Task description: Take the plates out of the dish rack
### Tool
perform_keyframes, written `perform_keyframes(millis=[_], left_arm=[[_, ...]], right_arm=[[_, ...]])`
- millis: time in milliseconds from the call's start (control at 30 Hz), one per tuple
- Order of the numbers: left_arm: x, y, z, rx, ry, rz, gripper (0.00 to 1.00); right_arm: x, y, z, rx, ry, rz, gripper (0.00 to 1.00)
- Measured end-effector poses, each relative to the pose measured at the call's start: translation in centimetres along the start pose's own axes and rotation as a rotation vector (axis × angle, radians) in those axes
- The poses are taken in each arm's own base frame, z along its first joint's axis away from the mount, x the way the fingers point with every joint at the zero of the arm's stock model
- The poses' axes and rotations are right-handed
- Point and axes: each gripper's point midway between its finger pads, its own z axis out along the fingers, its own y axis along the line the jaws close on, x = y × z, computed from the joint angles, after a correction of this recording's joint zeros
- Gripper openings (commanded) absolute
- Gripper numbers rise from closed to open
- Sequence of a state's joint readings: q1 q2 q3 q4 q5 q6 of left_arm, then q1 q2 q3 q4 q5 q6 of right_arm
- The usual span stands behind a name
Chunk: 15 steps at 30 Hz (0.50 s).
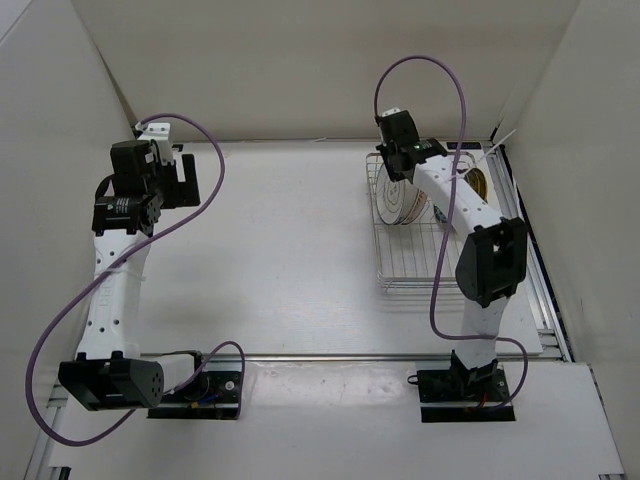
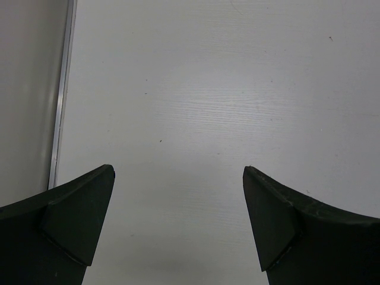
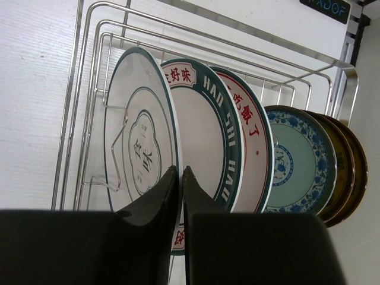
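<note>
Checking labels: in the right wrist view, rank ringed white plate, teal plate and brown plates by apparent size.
1. Ringed white plate, nearest the camera.
2. Teal plate.
3. Brown plates, mostly hidden, so unsure.

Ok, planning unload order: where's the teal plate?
In the right wrist view, the teal plate stands right of centre in the dish rack, between the red-lettered white plate and the brown plates.

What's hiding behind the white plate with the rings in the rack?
A dark-rimmed plate, then a red-lettered plate, a teal plate and brown plates. Each one covers part of the next one's face.
</note>
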<state>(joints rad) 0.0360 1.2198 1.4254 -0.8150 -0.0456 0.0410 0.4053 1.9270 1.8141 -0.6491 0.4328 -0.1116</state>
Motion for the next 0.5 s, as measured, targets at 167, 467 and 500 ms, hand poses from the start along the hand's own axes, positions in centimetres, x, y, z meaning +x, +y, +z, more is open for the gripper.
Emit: perform_keyframes(millis=[167,467,500], left_arm=[[0.0,0.0,0.0,0.0,0.0,0.003,1.0],[-0.1,0.0,0.4,0.0,0.01,0.005,1.0],[-0.2,0.0,0.5,0.0,0.008,0.008,1.0]], right_arm=[[-0.8,-0.4,-0.8,0.036,-0.004,-0.004,0.0],[-2.7,-2.5,-3.1,0.125,-0.036,0.0,0.0],[-2.8,-2.7,-3.6,0.128,-0.041,0.0,0.0]])
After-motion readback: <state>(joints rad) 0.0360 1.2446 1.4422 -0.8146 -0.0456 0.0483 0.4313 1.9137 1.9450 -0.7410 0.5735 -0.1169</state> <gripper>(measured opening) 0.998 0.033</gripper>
